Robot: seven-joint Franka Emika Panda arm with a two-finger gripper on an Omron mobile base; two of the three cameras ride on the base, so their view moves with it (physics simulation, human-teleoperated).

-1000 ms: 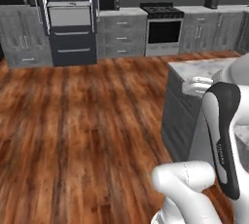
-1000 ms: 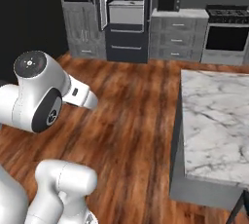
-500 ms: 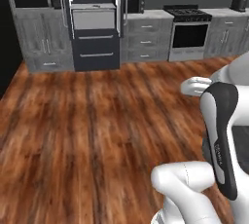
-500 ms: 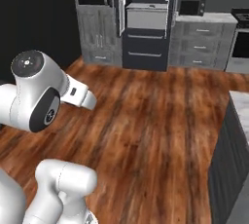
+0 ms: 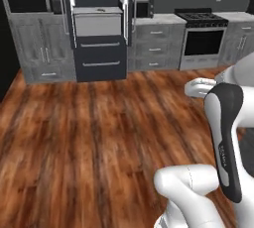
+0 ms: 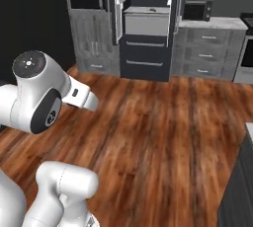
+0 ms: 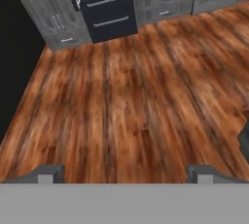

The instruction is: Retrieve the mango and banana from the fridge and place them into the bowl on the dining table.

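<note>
My gripper (image 7: 125, 173) hangs empty, tips spread wide over bare wood floor (image 7: 136, 106). From it the fridge (image 7: 104, 4) lies at about eleven o'clock, well apart, doors swung open and lower drawers facing me. I can't make out mango or banana on its shelves from here; I judge driving closer comes first.

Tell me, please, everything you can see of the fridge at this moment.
The fridge is a tall, dark navy unit standing against the far wall between grey cabinets. Both upper doors stand open, swung outward with long silver bar handles along their edges, showing a light grey interior shelf. Below are two closed dark drawers, each with a horizontal silver handle. What lies on the shelves is too small to tell. It stands far across the wooden floor.
</note>
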